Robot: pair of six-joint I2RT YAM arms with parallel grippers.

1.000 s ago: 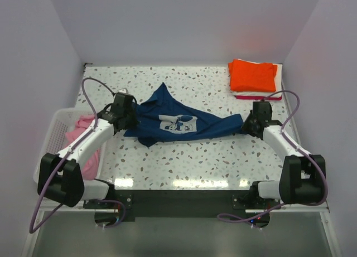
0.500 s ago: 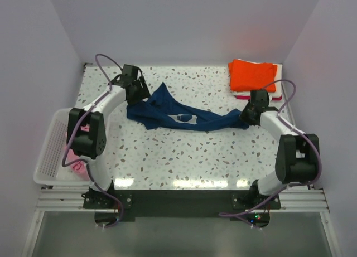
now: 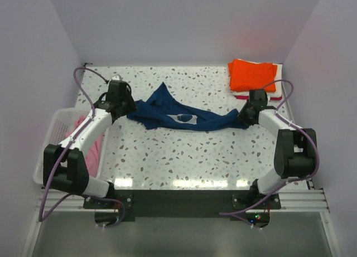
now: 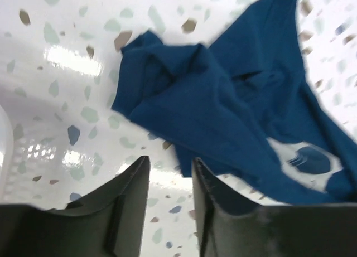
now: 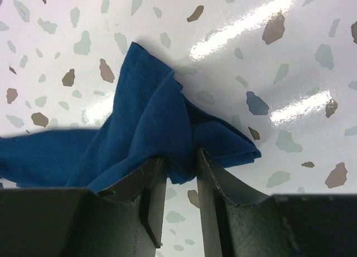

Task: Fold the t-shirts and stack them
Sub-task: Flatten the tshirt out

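Wrist views show what overhead hides: right pincer (image 5: pixel 177 159) nips navy t-shirt (image 5: pixel 148 115); left pincer (image 4: pixel 170 166) parted, empty.

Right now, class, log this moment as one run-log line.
left gripper open, empty | right gripper shut on navy t-shirt | navy t-shirt bunched, unfolded, on table | orange t-shirt folded, far right corner

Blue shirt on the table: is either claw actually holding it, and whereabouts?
Yes. The right gripper pinches a bunched fold at the right end of the navy t-shirt. The left gripper is open near the other end, nothing between its jaws.
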